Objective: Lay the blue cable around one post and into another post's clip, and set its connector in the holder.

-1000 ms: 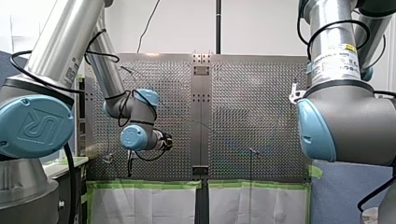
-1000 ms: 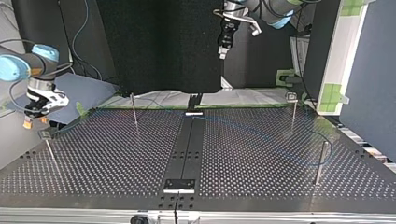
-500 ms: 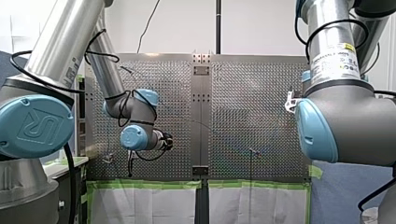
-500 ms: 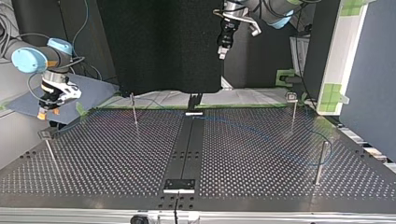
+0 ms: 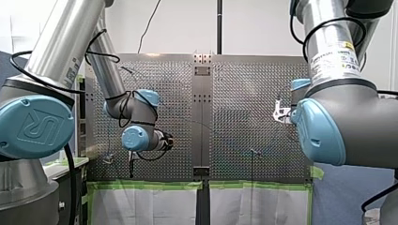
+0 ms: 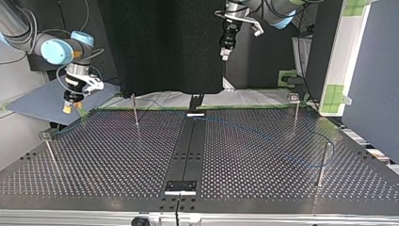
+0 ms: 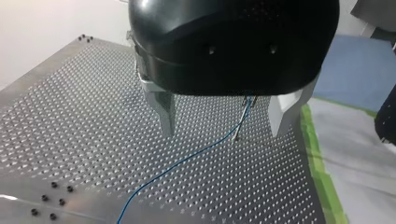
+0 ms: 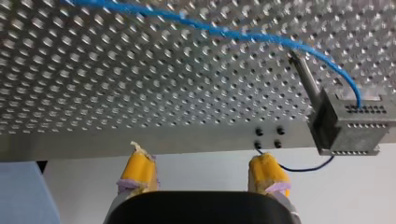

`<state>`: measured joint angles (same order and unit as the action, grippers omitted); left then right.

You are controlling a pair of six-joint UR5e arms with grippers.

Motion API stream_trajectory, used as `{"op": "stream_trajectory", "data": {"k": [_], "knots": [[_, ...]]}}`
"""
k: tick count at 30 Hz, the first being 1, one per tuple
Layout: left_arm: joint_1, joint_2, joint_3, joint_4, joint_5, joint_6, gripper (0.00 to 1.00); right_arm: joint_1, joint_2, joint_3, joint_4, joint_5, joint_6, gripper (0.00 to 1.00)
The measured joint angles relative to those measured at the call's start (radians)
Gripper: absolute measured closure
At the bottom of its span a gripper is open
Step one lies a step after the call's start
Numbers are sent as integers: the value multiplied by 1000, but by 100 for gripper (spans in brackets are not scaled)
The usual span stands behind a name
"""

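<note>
Gripper: my left gripper (image 7: pixel 222 133) has a black body and two metal fingers (image 7: pixel 163 109) held wide apart, gripping nothing
Cable: the blue cable (image 7: pixel 187 158) lies on the table, coming out from under the gripper's body and passing through the gap between the fingers
Post: a thin post (image 7: pixel 237 133) stands in that gap, with the cable close beside it; its top is hidden by the gripper's body
Table: perforated metal table (image 7: pixel 70 116)
Edge: green tape (image 7: pixel 320 172) runs along the table's edge, a pale sheet (image 7: pixel 364 182) lies beyond it, next to a blue mat (image 7: pixel 364 70)
</note>
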<state>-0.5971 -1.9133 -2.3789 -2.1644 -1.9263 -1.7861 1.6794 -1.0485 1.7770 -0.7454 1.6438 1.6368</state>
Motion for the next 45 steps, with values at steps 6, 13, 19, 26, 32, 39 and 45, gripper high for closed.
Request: {"op": "stream_trajectory", "data": {"k": [6,13,19,26,32,39,45], "knots": [[0,0,0,2,-44,-1,0,54,0,33,3,53,-2,0],[5,0,0,2,-97,0,0,115,0,37,8,113,-7,0],[6,0,0,4,-149,-2,0,168,0,37,8,125,-7,0],[6,0,0,8,-182,-27,0,227,0,37,10,126,-5,0],[6,0,0,10,-184,-42,0,275,0,37,2,148,5,0],[6,0,0,10,-186,-47,0,332,0,37,4,201,7,0],[6,0,0,12,-187,-48,0,386,0,44,-3,248,5,0]]}}
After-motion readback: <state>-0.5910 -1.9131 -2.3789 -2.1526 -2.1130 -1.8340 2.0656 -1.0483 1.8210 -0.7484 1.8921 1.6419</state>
